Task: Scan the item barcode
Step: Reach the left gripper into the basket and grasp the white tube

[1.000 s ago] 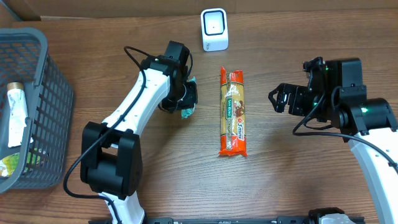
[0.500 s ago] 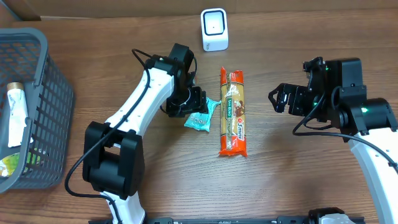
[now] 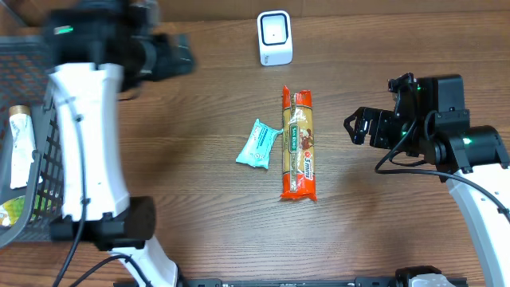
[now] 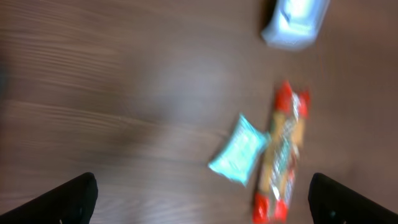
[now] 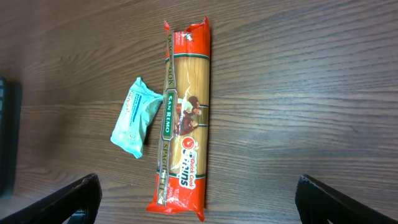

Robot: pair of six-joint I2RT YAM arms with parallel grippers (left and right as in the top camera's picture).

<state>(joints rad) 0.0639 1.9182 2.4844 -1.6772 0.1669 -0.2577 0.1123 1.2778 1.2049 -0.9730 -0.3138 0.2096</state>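
My left gripper (image 4: 199,202), far-left by the basket (image 3: 48,68), and right gripper (image 3: 357,127) both gape empty. The teal packet (image 3: 258,144) lies mid-table, touching the spaghetti pack (image 3: 299,144), nearer than the scanner (image 3: 275,37). Grabbing either could drag its neighbour or cover the barcode.

A brown wood-grain table (image 3: 199,215) carries four things: a long red-and-yellow spaghetti packet (image 3: 299,143) near the middle, a small teal pouch (image 3: 258,144) against its side, a white scanner (image 3: 275,37) beyond them at the far edge, and a grey mesh basket (image 3: 24,80) well apart, at the table's end

White arms (image 3: 80,143), black joints (image 3: 119,227), black cables (image 3: 382,163)
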